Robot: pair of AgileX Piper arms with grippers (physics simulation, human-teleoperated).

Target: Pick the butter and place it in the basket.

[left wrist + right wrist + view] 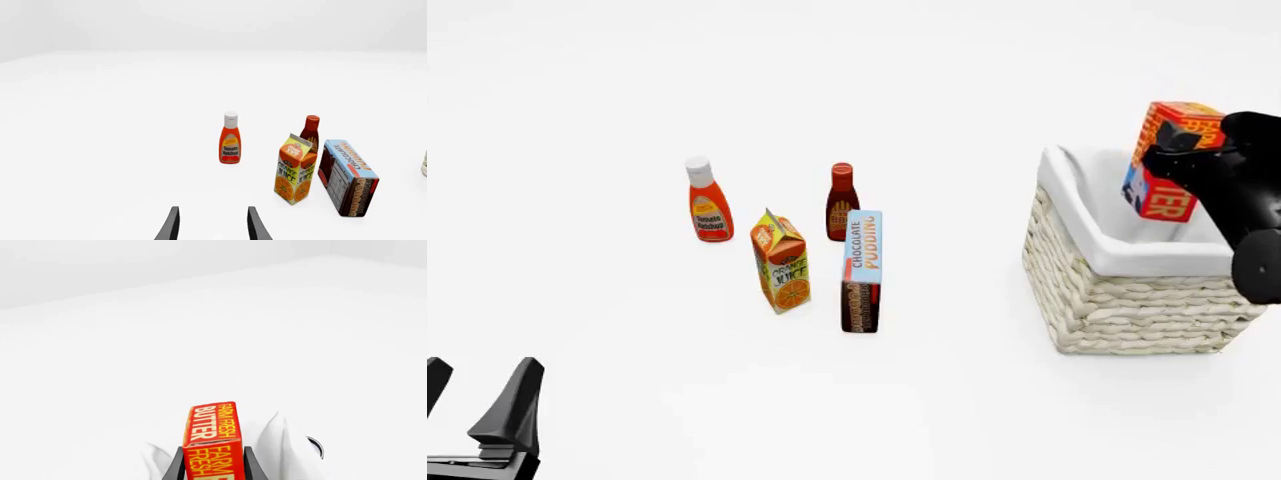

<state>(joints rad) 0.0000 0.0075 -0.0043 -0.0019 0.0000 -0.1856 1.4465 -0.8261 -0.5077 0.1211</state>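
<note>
The butter (pixel 1165 160), a red-and-orange carton with a blue patch, hangs in the air above the wicker basket (pixel 1134 300) at the right of the front view. My right gripper (pixel 1174 150) is shut on it. In the right wrist view the butter (pixel 212 437) sits between the two dark fingers (pixel 175 467), with the basket's white liner (pixel 283 450) below. My left gripper (pixel 474 400) is open and empty at the near left of the table; its fingers (pixel 171 225) show in the left wrist view.
A tomato ketchup bottle (pixel 706 200), an orange juice carton (pixel 781 262), a dark red sauce bottle (pixel 842 200) and a chocolate pudding box (pixel 862 270) stand in a group mid-table, left of the basket. They also show in the left wrist view, as with the ketchup (pixel 230 138).
</note>
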